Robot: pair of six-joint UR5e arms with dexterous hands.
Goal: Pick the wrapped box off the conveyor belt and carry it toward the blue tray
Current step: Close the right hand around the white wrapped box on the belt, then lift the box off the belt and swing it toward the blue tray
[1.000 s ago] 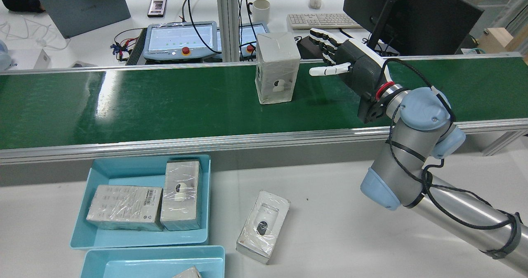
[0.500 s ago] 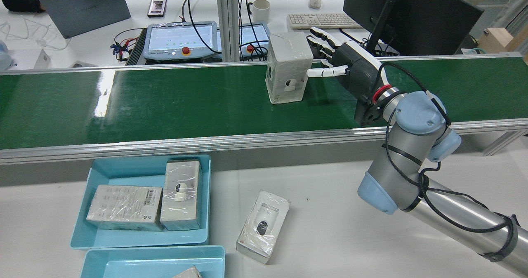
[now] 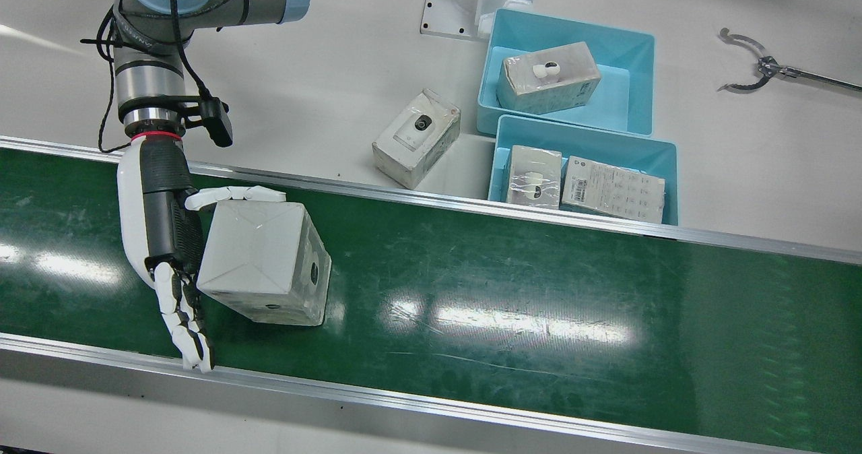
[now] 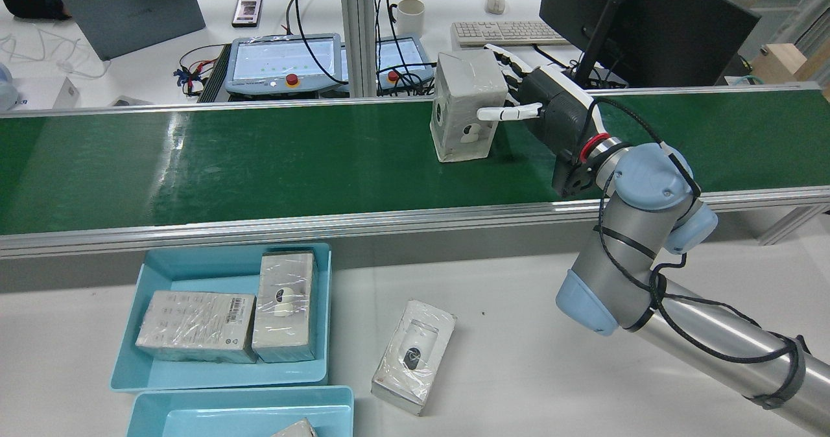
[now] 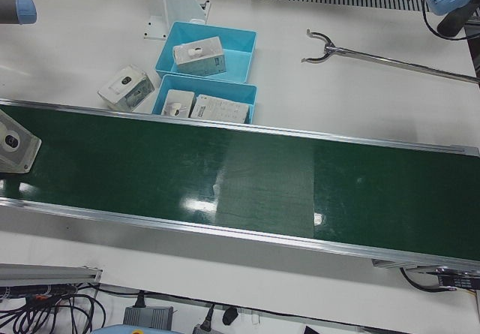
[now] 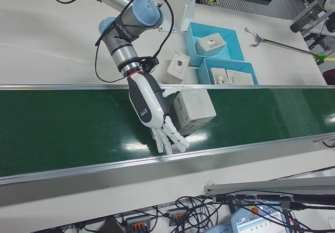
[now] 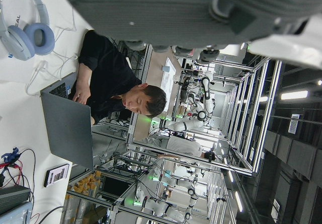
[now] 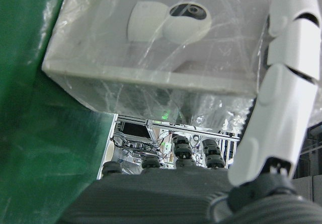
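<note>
The wrapped box [image 3: 262, 258] stands upright on the green conveyor belt [image 4: 259, 158]; it is a white carton in clear film with a camera printed on it. My right hand [image 3: 161, 225] is open right beside it, palm toward the box's side. The thumb [image 4: 512, 111] reaches across the box's near face, and the other fingers [image 3: 185, 329] stretch past its far side. In the rear view the box [image 4: 468, 100] meets the hand [image 4: 551, 109]. The right hand view has the box [image 8: 161, 43] filling its upper part. The blue tray [image 4: 214, 377] holds two wrapped boxes. My left hand [image 7: 166, 7] shows only as a dark palm.
A loose wrapped box [image 4: 415, 353] lies on the white table beside the tray. A second blue tray [image 3: 633, 56] holds one box. A metal reacher tool [image 3: 754, 70] lies to the far side. Teach pendants [image 4: 279, 61], a keyboard and a monitor stand beyond the belt.
The box has travelled along the belt to the right in the rear view, up to my right hand. The hand shifted slightly left, and its thumb now overlaps the box.
</note>
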